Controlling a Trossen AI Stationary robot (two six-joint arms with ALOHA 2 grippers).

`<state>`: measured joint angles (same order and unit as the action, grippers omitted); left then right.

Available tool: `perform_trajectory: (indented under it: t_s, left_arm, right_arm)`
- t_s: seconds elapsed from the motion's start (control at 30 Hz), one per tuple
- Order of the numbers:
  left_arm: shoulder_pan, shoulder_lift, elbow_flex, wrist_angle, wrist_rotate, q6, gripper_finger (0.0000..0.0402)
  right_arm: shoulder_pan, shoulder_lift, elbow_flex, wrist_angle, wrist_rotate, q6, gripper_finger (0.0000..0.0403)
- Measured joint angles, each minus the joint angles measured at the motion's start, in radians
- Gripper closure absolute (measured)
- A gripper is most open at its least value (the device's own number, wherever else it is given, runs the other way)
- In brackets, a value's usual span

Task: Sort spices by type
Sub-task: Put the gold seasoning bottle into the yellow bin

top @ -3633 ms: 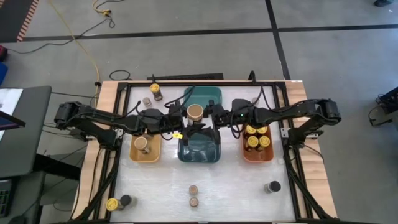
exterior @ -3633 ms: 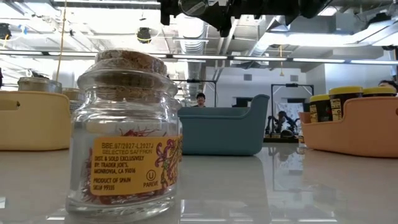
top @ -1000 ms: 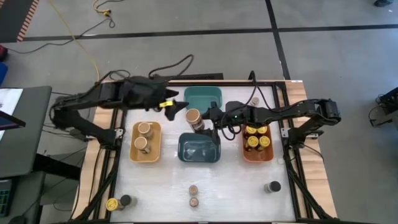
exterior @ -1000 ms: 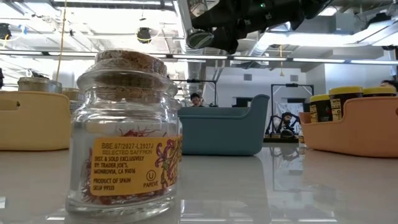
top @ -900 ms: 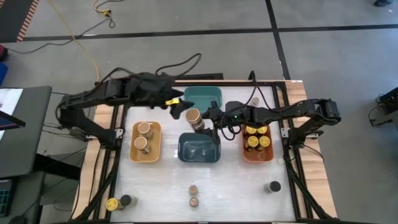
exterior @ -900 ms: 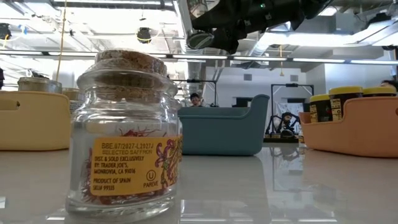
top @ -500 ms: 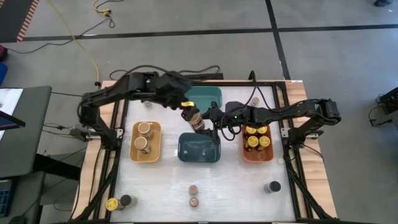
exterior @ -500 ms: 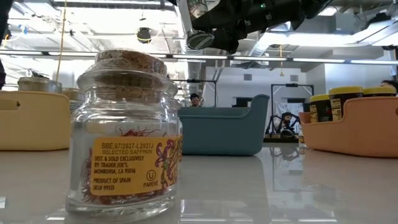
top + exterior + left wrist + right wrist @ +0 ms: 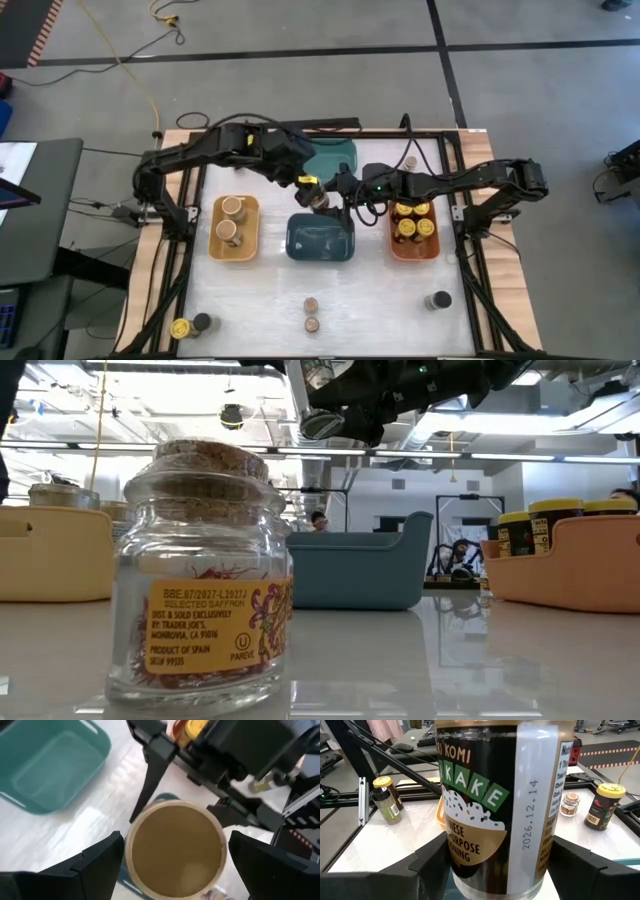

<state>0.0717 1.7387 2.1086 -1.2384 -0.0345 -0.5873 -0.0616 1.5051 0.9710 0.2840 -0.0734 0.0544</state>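
A wide tan-topped spice jar [image 9: 315, 194] with a dark label hangs in the air above the far rim of the dark-blue bin [image 9: 320, 240]. My right gripper [image 9: 330, 197] is shut on it, reaching in from the table's right. My left gripper [image 9: 306, 184] is open and hovers over the jar's top. In the left wrist view its fingers [image 9: 100, 862] stand on either side of the tan lid [image 9: 175, 850], and I cannot tell whether they touch it. The low view shows the jar's bottom [image 9: 325, 423] high up. My right gripper pinches the jar's labelled side wall [image 9: 470, 850] between its two fingers [image 9: 427, 867], coming in level from the table's right. The jar stands upright and is lifted clear of the table and bins.
The yellow bin [image 9: 214, 245] holds two tan-topped jars, and the orange bin [image 9: 392, 240] holds yellow-lidded jars. The teal bin [image 9: 335, 155] sits at the far side. Loose jars stand near the front edge [image 9: 311, 314], [image 9: 437, 300], [image 9: 190, 325]. A cork-topped saffron jar [image 9: 205, 570] fills the low view.
My left arm was already at the table's middle and has turned, and its open gripper has come in over the held jar's top. The right gripper and the jar have moved a little lower.
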Motion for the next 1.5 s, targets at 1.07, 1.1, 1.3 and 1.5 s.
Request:
perform_trajectory:
  t_s: [1.07,1.1,1.3,1.5]
  left_arm:
    - [-0.012,0.033,-0.001,-0.031,-0.007,-0.004,0.0135]
    - [-0.012,0.033,-0.001,-0.031,-0.007,-0.004,0.0135]
    - [-0.012,0.033,-0.001,-0.029,-0.007,-0.004,0.0135]
    - [-0.012,0.033,-0.001,-0.028,-0.007,-0.004,0.0135]
  right_arm:
    - [0.0,0.0,0.0,-0.006,0.0,0.001,0.0082]
    - [0.0,0.0,0.0,-0.005,0.0,0.001,0.008]
    - [0.0,0.0,0.0,-0.008,0.0,-0.003,0.0074]
    - [0.001,0.0,0.0,-0.008,0.0,-0.003,0.0072]
